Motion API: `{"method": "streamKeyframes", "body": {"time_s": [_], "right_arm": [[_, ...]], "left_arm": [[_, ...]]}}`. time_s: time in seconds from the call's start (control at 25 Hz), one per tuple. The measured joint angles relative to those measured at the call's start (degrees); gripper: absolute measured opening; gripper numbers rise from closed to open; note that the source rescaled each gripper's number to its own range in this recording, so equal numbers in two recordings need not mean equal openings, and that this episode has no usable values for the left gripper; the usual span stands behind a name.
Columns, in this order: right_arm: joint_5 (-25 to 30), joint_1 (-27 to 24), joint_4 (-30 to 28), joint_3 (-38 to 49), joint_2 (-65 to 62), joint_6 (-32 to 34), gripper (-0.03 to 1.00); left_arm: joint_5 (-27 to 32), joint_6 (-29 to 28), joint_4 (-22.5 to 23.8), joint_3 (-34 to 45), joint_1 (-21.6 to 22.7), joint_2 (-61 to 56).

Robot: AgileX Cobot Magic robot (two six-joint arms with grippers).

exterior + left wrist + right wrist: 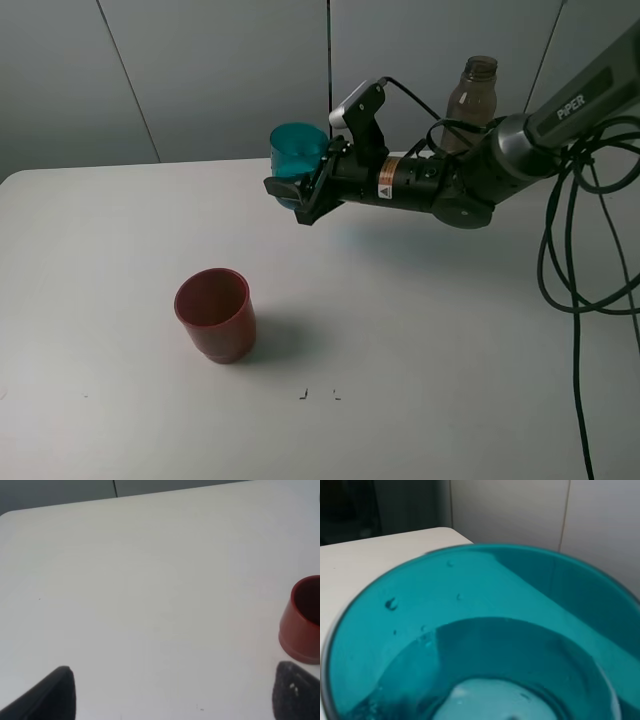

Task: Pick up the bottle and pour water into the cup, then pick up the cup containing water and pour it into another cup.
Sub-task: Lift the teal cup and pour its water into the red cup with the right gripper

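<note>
The teal-blue cup (297,150) hangs in the air over the back middle of the table, roughly upright, with my right gripper (296,192) shut on its lower part. The right wrist view is filled by this cup (470,630), and water shows at its bottom; the fingers are hidden there. The wider red-brown cup (214,313) stands empty on the table, nearer the front and to the left of the held one. The grey-brown bottle (472,95) stands uncapped at the back right, partly behind my right arm. My left gripper (175,700) is open over bare table, with the red cup (301,622) beside its fingers.
The white table (420,330) spreads under everything, its rounded back left corner (10,517) near the grey wall. Black cables (575,260) hang down at the right edge. Two small dark marks (318,393) sit on the table near the front.
</note>
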Motion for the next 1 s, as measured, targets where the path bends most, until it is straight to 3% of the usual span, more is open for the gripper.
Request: {"method": "streamKeyframes", "body": {"time_s": [0.44, 0.72, 1.0], "right_arm": [[-0.5, 0.0, -0.6, 5.04, -3.98, -0.7, 0.04], [2.16, 0.27, -2.07, 6.03, -4.21, -3.04, 0.04], [10.57, 6.25, 1.52, 5.92, -5.33, -9.53, 0.04]], "left_arm": [[0.0, -0.39, 0.0, 0.0, 0.0, 0.0], [0.0, -0.39, 0.0, 0.0, 0.0, 0.0], [0.0, -0.39, 0.0, 0.0, 0.0, 0.0]]}}
